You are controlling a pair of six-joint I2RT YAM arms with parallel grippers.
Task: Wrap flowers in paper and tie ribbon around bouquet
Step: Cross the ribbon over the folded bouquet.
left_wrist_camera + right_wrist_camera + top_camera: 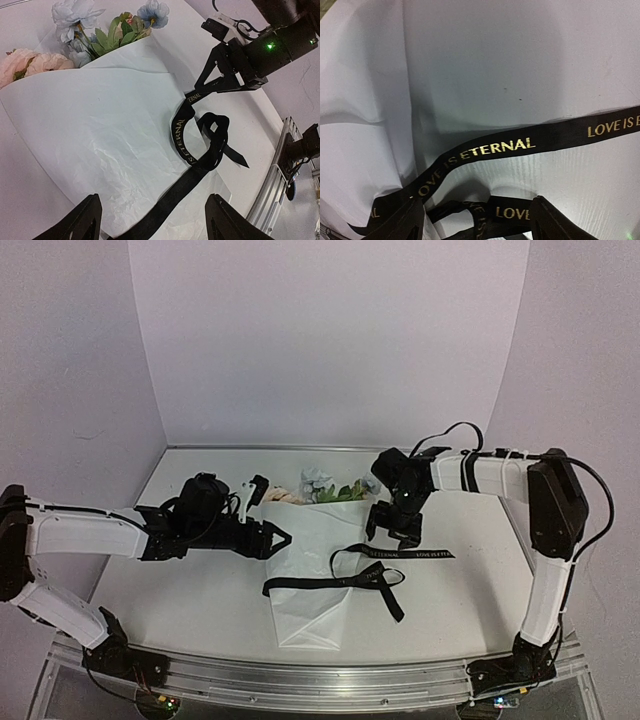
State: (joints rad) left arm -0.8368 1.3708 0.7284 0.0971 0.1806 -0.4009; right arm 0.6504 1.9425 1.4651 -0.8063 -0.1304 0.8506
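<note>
Top external: left gripper (280,538) and right gripper (395,535) gape empty, bouquet (300,618) between them, ribbon (300,585) just beneath the right one.

White paper-cone bouquet (305,610) lying flat, pink and blue flowers (30,62) at its far end, gold-lettered black ribbon (495,146) loose across its middle.
</note>
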